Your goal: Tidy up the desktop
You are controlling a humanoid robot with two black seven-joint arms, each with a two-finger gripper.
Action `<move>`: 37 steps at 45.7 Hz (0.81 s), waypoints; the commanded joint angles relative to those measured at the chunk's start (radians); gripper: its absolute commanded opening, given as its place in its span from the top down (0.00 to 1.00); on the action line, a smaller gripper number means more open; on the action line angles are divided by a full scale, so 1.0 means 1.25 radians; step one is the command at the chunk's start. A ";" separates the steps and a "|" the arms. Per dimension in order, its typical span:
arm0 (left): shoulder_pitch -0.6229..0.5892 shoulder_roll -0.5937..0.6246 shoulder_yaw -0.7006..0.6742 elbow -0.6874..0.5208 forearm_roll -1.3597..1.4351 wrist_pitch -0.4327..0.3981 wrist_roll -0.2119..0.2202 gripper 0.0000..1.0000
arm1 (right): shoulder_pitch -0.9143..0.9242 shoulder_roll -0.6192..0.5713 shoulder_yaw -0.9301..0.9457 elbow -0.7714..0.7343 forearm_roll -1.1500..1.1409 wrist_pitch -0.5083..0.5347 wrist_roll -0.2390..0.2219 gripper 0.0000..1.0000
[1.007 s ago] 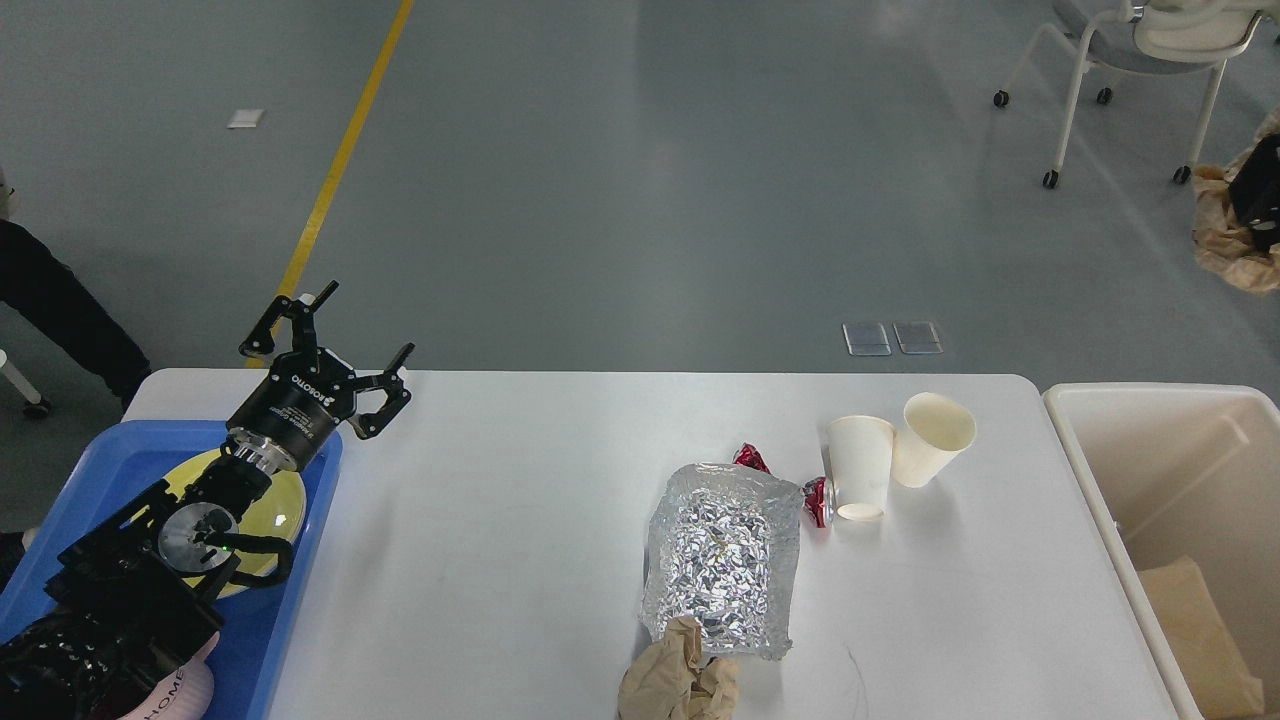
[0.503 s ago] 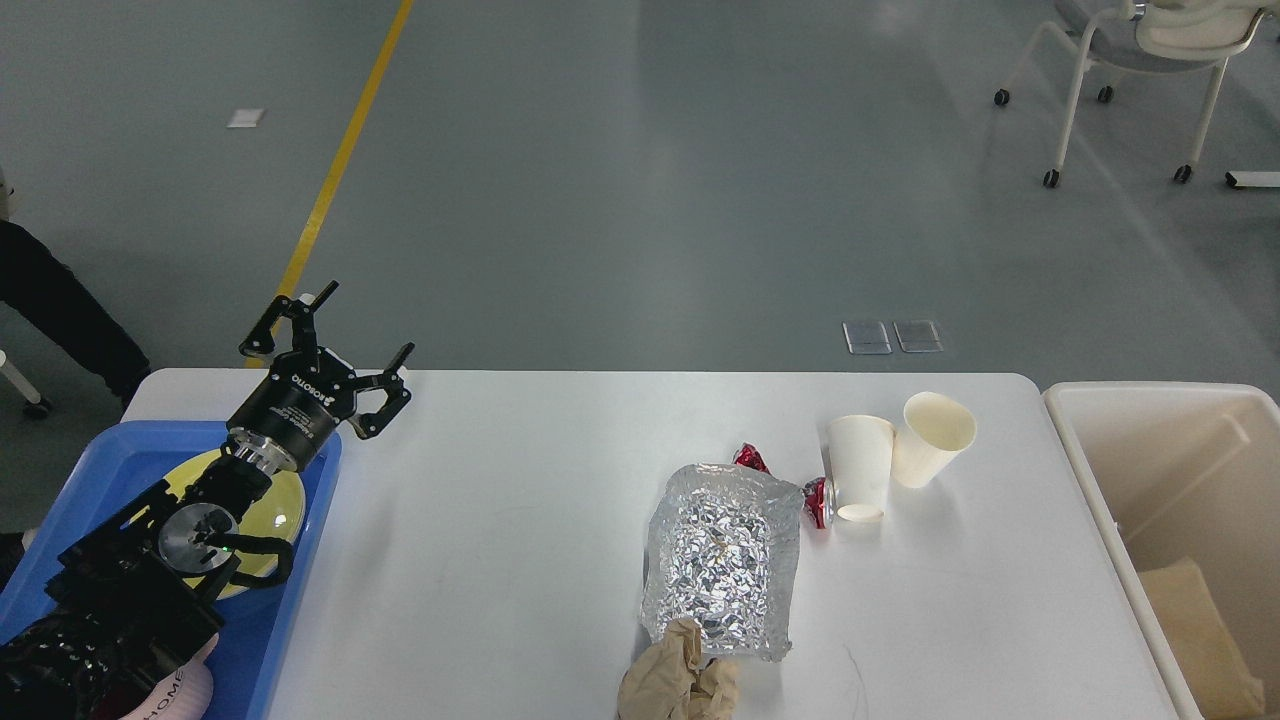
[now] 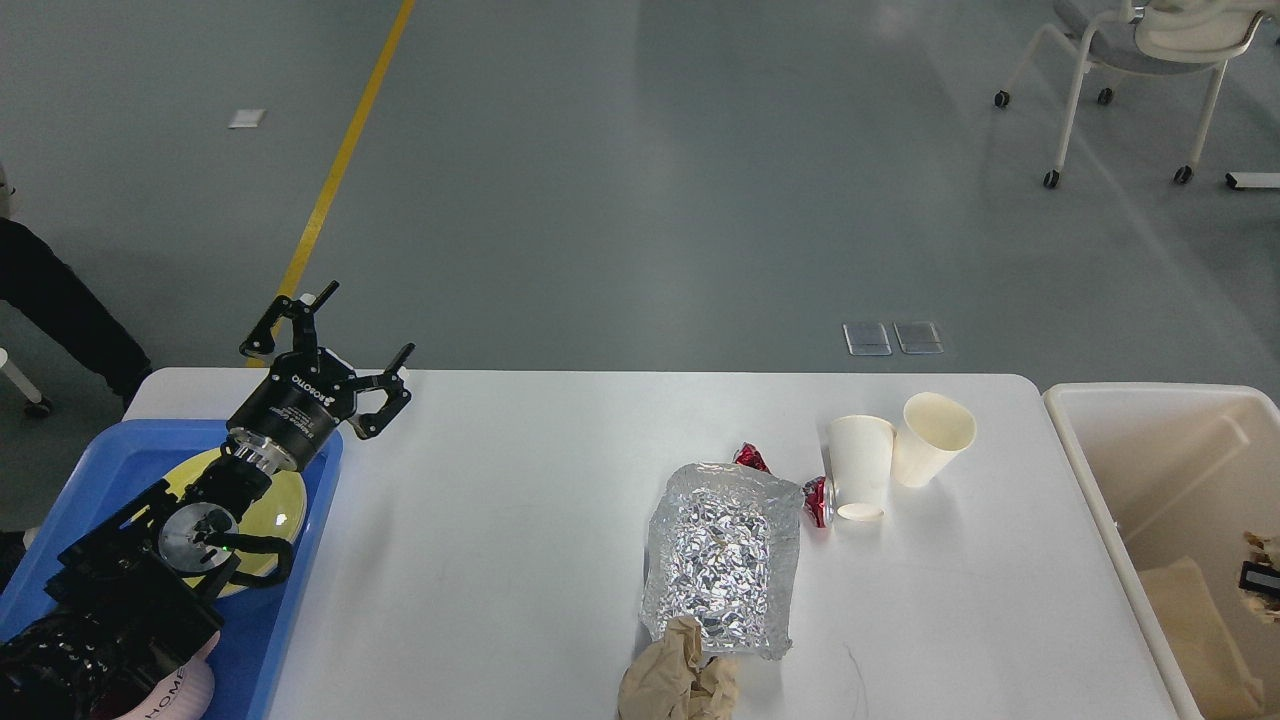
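The white desktop carries a crumpled silver foil sheet, a wad of brown paper at its front edge, two white paper cups and red wrapper bits. My left gripper is open and empty, raised above the table's far left corner by the blue tray. At the right edge, over the beige bin, a small dark part with crumpled brown paper shows; I cannot tell if it is my right gripper or how its fingers stand.
A yellow plate lies in the blue tray under my left arm, with a pink item at the front. Flat brown paper lies in the bin. A wheeled chair stands far back right.
The dark part with brown paper seen high at the right edge one second ago left view, and now shows low at the right edge over the bin. My left arm has not moved.
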 commanded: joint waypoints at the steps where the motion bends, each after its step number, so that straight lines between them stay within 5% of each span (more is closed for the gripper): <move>1: 0.000 0.000 0.000 0.000 0.000 0.000 -0.001 0.00 | -0.007 0.004 0.002 -0.004 0.014 -0.016 -0.010 0.00; 25: 0.000 0.000 0.000 0.000 0.000 0.000 -0.001 0.00 | 0.112 -0.020 -0.007 0.085 0.010 -0.004 -0.009 0.00; 31: 0.000 0.000 0.000 0.000 0.000 0.000 -0.001 0.00 | 0.324 -0.093 -0.062 0.261 -0.018 0.002 -0.009 0.00; 37: 0.000 0.000 0.000 0.000 0.000 0.000 -0.001 0.00 | 0.725 -0.154 -0.202 0.588 -0.145 0.052 -0.010 0.00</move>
